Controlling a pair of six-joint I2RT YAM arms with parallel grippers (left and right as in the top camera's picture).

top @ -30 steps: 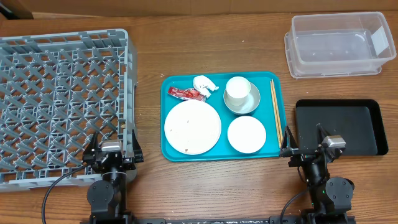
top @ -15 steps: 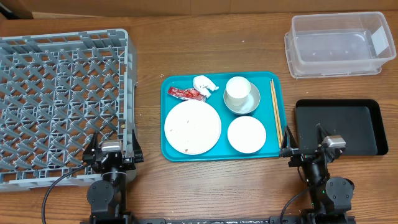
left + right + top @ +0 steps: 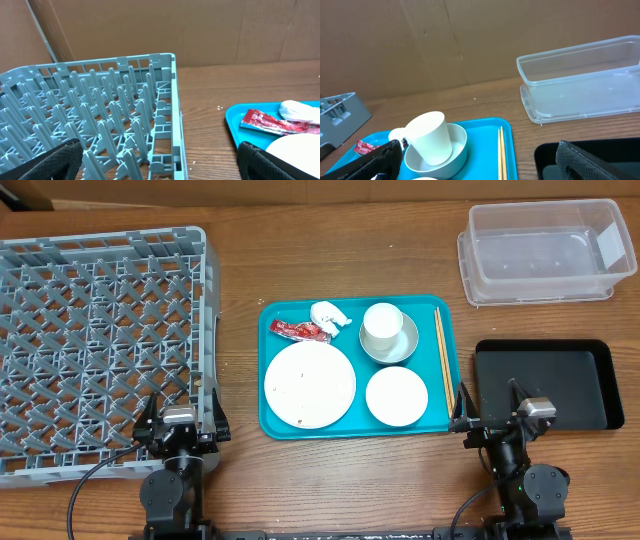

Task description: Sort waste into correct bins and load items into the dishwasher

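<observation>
On the teal tray (image 3: 275, 313) lie a red wrapper (image 3: 300, 330), a crumpled white tissue (image 3: 329, 315), a large white plate (image 3: 309, 384) with rice crumbs, a white cup (image 3: 381, 327) leaning in a pale bowl (image 3: 403, 345), a smaller white plate (image 3: 397, 395) and wooden chopsticks (image 3: 442, 355). The grey dish rack (image 3: 95, 345) fills the left. The clear tub (image 3: 545, 252) stands back right, with the black tray (image 3: 545, 382) in front of it. My left gripper (image 3: 181, 423) rests open at the rack's near right corner. My right gripper (image 3: 496, 418) is open between the teal tray and the black tray.
Brown cardboard walls (image 3: 445, 40) rise behind the wooden table (image 3: 240, 270). Both arm bases (image 3: 170, 495) sit at the near edge.
</observation>
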